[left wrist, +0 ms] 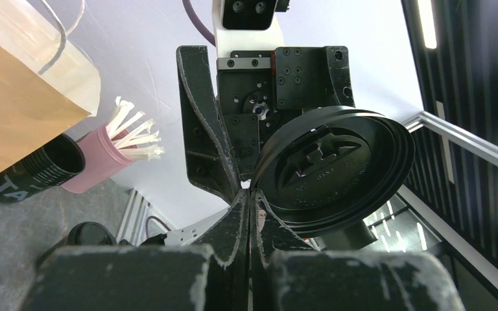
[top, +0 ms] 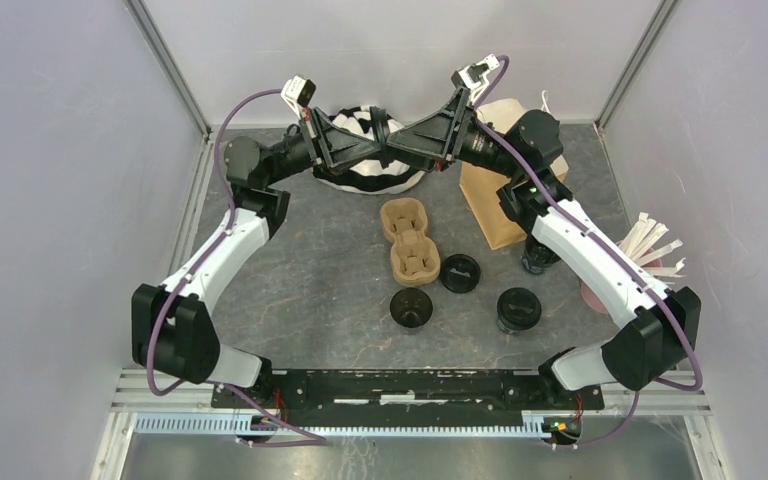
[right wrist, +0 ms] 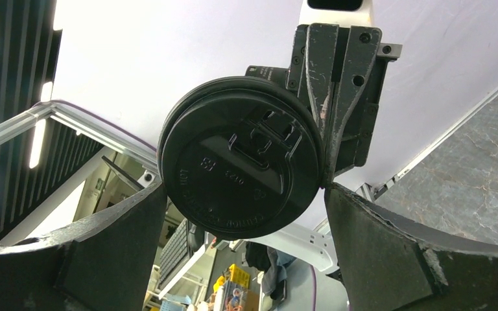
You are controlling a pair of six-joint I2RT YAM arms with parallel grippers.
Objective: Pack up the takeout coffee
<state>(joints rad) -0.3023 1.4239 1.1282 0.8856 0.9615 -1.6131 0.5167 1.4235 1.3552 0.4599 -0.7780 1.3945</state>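
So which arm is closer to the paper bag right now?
Right. The right arm overlaps the bag in the top view, its elbow beside the bag's right edge. The left arm is over on the table's left side and reaches only to the middle.

Coffee cups (top: 411,307) stand just before the carrier (top: 407,240), and the paper bag (top: 493,205) stands to its right.
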